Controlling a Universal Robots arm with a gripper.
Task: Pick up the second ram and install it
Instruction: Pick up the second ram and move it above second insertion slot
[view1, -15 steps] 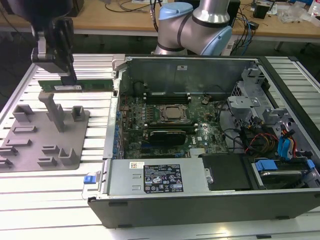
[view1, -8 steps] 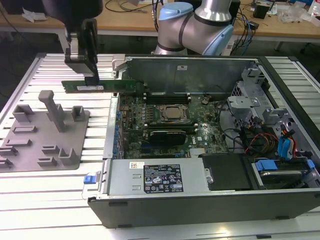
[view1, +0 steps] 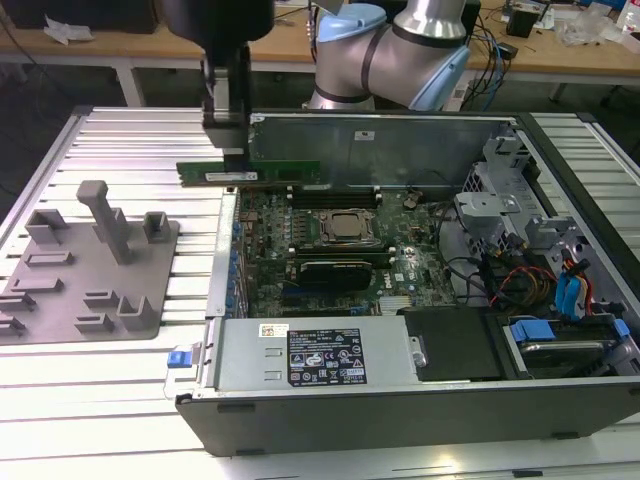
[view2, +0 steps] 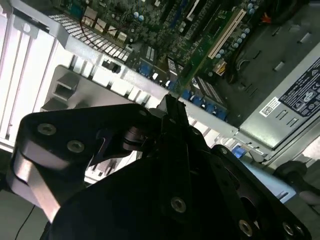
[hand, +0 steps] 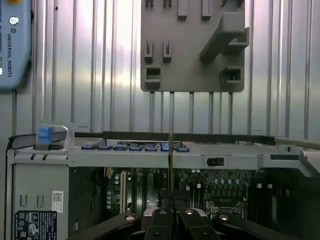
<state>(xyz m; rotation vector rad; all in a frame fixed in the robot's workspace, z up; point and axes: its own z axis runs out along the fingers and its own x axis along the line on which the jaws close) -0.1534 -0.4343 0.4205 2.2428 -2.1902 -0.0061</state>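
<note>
The second ram (view1: 270, 172), a long green stick with a pale label, hangs level above the left wall of the open computer case (view1: 215, 300) in the exterior view. My black gripper (view1: 228, 150) is shut on its top edge near the stick's middle. In the first wrist view the ram (hand: 170, 155) appears edge-on as a thin upright line rising from my gripper (hand: 172, 212), over the case wall. In the second wrist view my gripper (view2: 170, 107) sits above the case edge. Memory slots (view1: 330, 200) lie on the motherboard to the exterior view's right of the stick.
A grey plastic tray (view1: 90, 260) with an upright post stands on the ribbed table at the exterior view's left, also seen in the first wrist view (hand: 192, 50). Inside the case are the processor (view1: 345, 228), a power supply (view1: 310, 355) and cables (view1: 520, 280).
</note>
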